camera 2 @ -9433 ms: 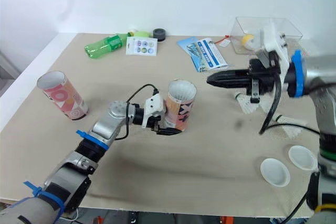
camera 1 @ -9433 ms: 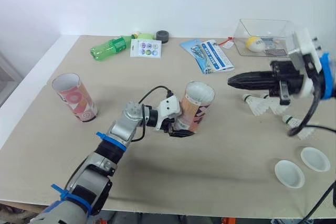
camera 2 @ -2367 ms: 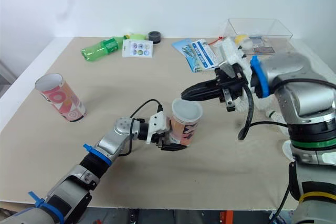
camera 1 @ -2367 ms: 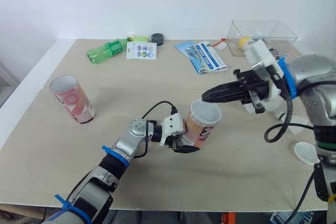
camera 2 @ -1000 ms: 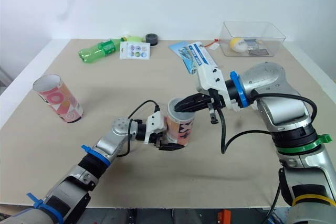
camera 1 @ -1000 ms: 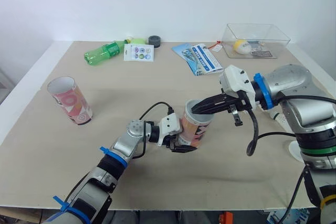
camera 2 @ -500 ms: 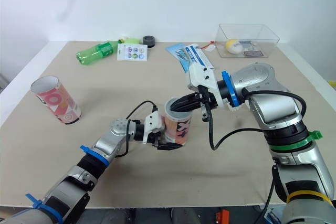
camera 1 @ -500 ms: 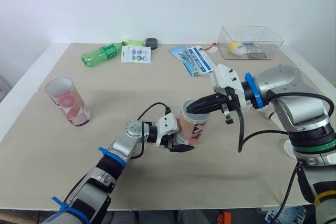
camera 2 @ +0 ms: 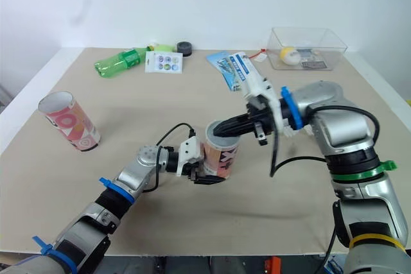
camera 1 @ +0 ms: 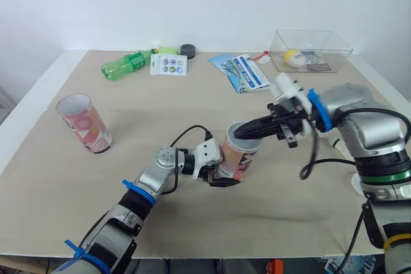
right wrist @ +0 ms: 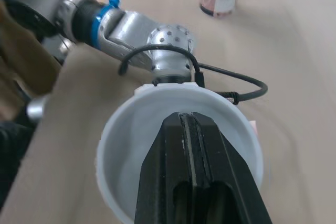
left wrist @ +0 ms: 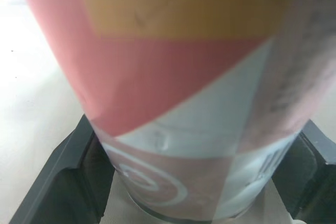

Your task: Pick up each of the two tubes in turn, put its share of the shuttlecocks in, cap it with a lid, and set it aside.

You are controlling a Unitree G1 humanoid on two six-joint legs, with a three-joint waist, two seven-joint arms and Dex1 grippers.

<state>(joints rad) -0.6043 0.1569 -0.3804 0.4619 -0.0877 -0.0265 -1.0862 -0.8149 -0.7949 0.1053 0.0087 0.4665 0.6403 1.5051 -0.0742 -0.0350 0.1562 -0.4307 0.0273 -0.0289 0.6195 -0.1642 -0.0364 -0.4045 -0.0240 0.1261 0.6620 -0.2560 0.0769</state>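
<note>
**Two arms at work, mid-table**

On the beige table [camera 1: 192,222], the right gripper [camera 1: 241,133] has its black fingers pressed together, their tips on the white lid of the centre tube [camera 1: 241,158]. The left gripper [camera 1: 221,174] pinches that tube near its base. The second tube [camera 1: 83,123] stands open, well apart, near the table's left edge.

Your right claw [camera 1: 239,134], fingers pressed together, has its tips on the white lid of the tube [camera 1: 244,157], and the rim rings them on every side. Under it the left claw [camera 1: 225,176] clamps the tube's base, with its cable [camera 1: 185,135] arching just beside. Past the tips the table [camera 1: 160,101] lies bare as far as the second tube [camera 1: 83,123], well apart.
</note>
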